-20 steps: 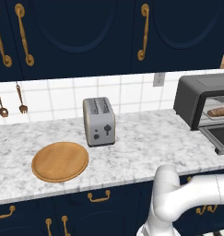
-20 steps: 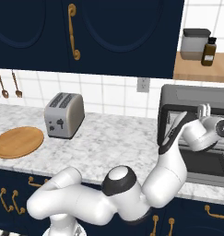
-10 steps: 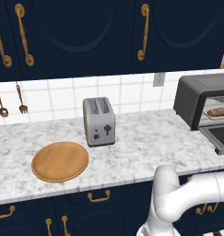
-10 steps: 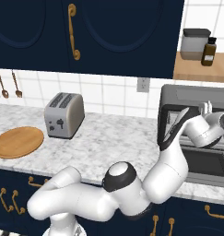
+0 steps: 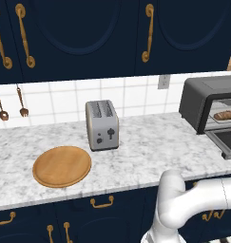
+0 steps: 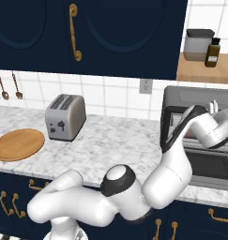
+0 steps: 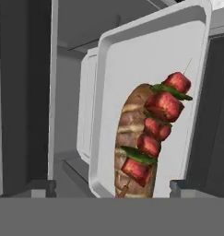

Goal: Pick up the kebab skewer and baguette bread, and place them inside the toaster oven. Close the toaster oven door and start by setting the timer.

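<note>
Left base view: scene unchanged since earlier frame; toaster oven (image 5: 209, 102) seen at right on surface (image 5: 140, 152), door down, baguette bread (image 5: 225, 115) inside.
Right base view: forearm shifted slightly rightward, wrist raised toward oven mouth.
Hand view: end effector (image 7: 112, 186) spread, empty; kebab skewer (image 7: 155, 126) laid on baguette on tray (image 7: 132, 69).

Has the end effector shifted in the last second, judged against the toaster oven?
Yes. In the right base view the end effector has moved right and slightly up, deeper across the toaster oven front.
</note>
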Tool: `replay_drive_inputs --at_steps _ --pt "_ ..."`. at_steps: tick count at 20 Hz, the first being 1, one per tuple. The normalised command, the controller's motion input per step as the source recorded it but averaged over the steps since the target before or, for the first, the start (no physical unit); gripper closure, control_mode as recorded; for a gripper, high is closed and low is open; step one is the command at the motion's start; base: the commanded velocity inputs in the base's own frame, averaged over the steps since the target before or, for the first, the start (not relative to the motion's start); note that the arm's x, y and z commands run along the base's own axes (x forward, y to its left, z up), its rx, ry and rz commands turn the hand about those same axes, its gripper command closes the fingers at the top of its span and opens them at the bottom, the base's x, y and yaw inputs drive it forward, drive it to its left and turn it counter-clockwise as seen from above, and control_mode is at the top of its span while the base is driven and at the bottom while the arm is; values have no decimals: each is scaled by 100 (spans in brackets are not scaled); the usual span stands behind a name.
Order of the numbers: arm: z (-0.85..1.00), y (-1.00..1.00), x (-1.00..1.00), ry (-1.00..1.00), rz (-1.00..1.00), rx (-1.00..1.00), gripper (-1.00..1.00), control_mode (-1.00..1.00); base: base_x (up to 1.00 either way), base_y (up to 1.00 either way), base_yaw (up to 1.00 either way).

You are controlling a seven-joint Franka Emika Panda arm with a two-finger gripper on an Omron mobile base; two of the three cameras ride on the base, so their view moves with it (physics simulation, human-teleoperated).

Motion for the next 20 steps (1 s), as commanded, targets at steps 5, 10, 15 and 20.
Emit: replay_drive_inputs --at_steps 5,10,15,20 --pt "19 0 -65 6 0 -4 -100 -100 0 0 0" --pt "0 0 -93 2 7 -15 -100 -100 0 0 0" --pt "-16 0 -38 -1 51 -19 -100 -100 0 0 0" --pt "-34 0 -30 -11 60 -24 -100 -100 0 0 0"
